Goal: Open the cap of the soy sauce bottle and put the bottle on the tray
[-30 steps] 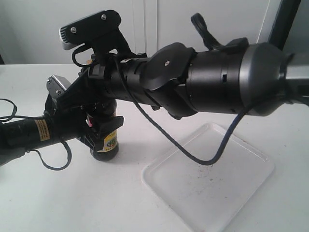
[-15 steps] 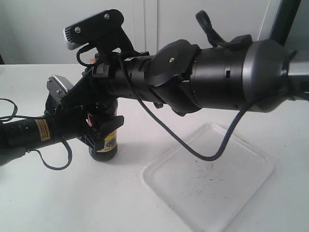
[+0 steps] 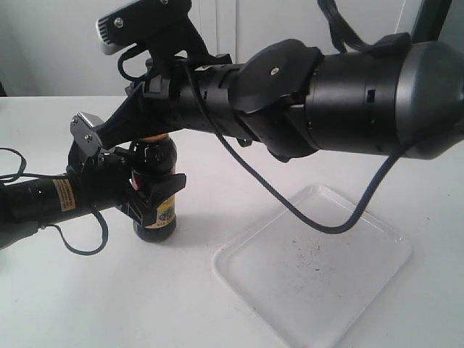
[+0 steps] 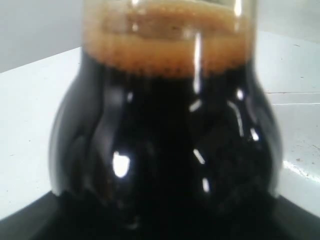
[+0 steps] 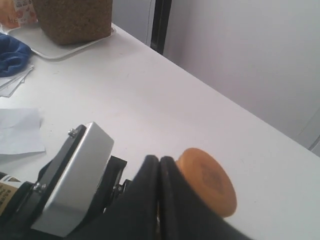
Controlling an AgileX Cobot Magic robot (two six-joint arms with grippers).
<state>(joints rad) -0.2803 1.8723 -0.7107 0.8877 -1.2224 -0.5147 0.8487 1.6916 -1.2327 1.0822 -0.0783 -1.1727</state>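
The soy sauce bottle (image 3: 155,217) stands upright on the white table, left of the tray (image 3: 330,290). My left gripper (image 3: 154,190) is shut on its body from the left side. In the left wrist view the dark bottle (image 4: 165,140) fills the picture, foam at its neck. The orange-gold cap (image 3: 154,138) is hidden behind my right gripper in the outside view. My right gripper (image 3: 123,129) hovers at cap height with both fingers pressed together. In the right wrist view, the shut right gripper (image 5: 159,162) lies right beside the cap's round lid (image 5: 207,181), nothing between the fingers.
A black cable (image 3: 319,225) hangs from the right arm over the tray's far part. The left arm's silver camera housing (image 5: 80,175) sits close beside my right fingers. Farther off lie a brown cork-like block (image 5: 72,20), a blue cloth (image 5: 12,55) and papers (image 5: 17,130).
The right arm has risen and tilted up, uncovering the bottle's shoulder and neck. The left gripper and the bottle have stayed where they were.
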